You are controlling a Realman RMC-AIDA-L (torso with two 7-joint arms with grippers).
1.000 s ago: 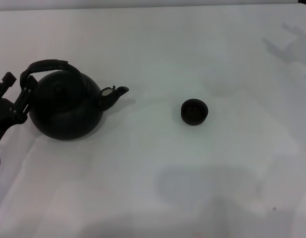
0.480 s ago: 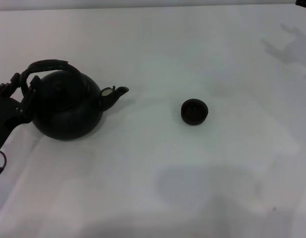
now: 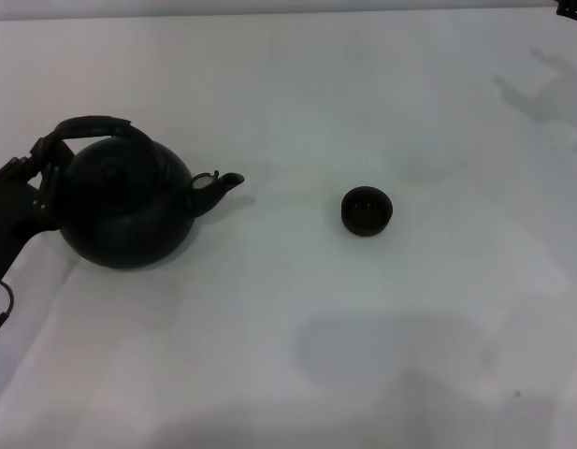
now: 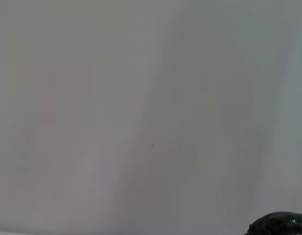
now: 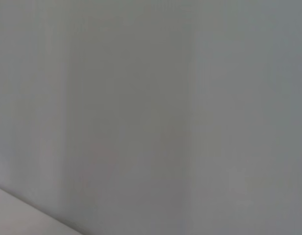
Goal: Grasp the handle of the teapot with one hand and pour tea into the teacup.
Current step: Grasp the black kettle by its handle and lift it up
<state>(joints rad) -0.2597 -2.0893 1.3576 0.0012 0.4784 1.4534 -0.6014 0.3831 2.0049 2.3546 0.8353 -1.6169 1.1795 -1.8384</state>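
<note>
Left claw [image 3: 37, 173] apparently grips the handle [image 3: 90, 125] at the teapot's [image 3: 127, 213] left end.

Teapot [image 3: 127, 210] matt black; teacup [image 3: 367, 210] dark, glossy; table [image 3: 382, 355] smooth white.

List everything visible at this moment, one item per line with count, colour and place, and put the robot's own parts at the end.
teapot: 1, matte black, on the robot's left part of the table, spout pointing toward the teacup.
handle: 1, dark, arched over the top of the teapot.
teacup: 1, dark brown-black, near the middle of the table, apart from the teapot on its spout side.
table: 1, white, beneath everything.
left gripper: 1, black, at the handle's outer end on the teapot's side away from the spout; whether it has closed on the handle cannot be told.
right gripper: not visible; only a dark scrap of the arm shows at the head view's top right corner.
</note>
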